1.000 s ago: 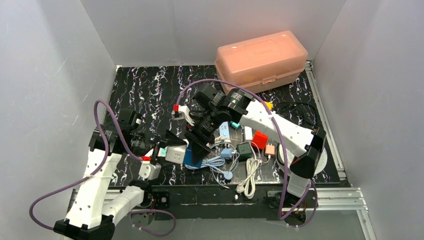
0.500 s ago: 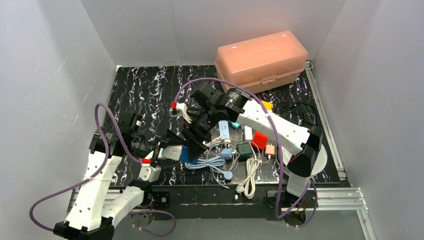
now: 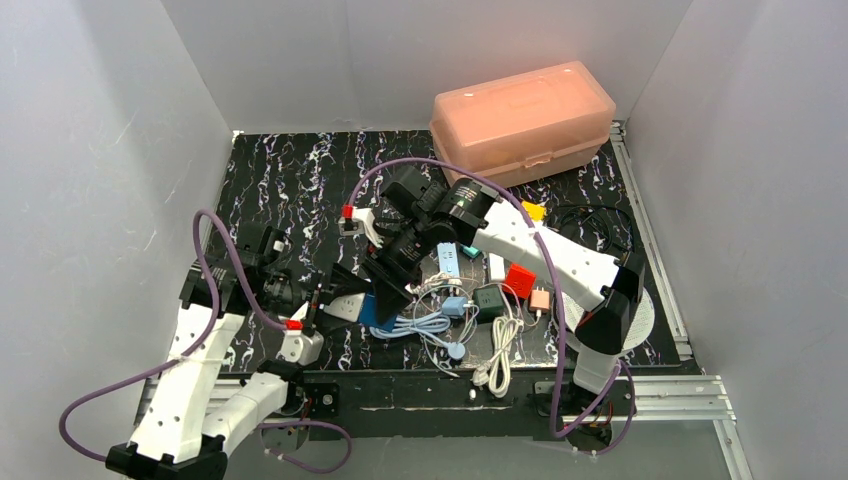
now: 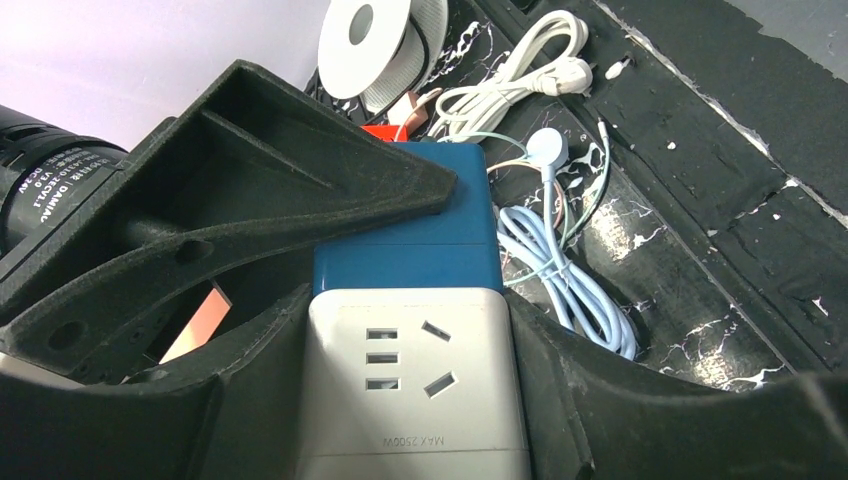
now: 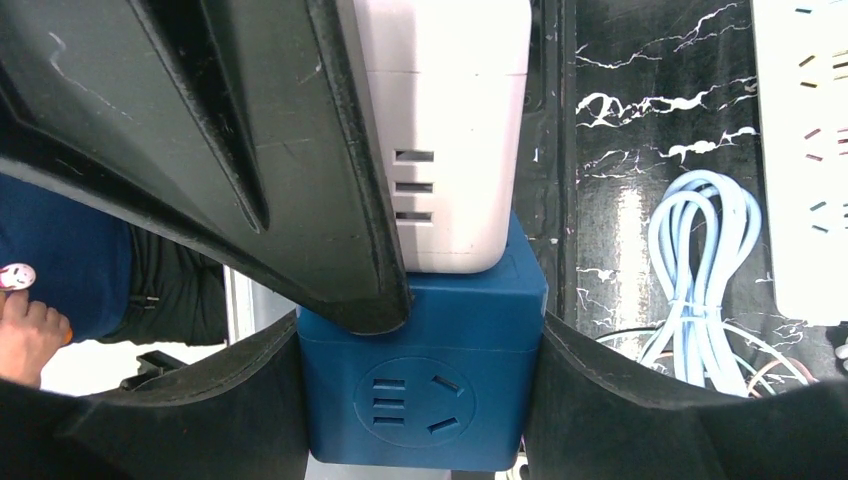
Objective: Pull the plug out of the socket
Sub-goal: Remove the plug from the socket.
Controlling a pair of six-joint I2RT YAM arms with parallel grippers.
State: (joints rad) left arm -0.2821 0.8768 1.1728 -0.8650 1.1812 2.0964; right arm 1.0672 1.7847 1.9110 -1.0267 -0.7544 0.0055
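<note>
A white socket cube [image 4: 405,390] and a blue plug cube [image 4: 405,245] sit pressed end to end, still joined. My left gripper [image 4: 405,350] is shut on the white cube's sides. My right gripper [image 5: 420,385] is shut on the blue cube [image 5: 425,390], with the white cube [image 5: 450,130] just beyond it. In the top view the joined pair, white cube [image 3: 343,306] and blue cube [image 3: 377,313], lies at the near left of the black mat, between the left gripper [image 3: 335,300] and the right gripper [image 3: 388,298]. The joint is partly hidden by the fingers.
A pink lidded box [image 3: 520,120] stands at the back right. Right of the grippers lie a light-blue cable coil [image 3: 425,325], a dark green adapter [image 3: 489,298], a red adapter [image 3: 519,279], a white cord [image 3: 497,360] and a white tape roll [image 4: 385,40]. A power strip [image 5: 810,150] lies nearby.
Both grippers and the joined cubes are almost where they were. The cubes stay joined and both grips are unchanged.
</note>
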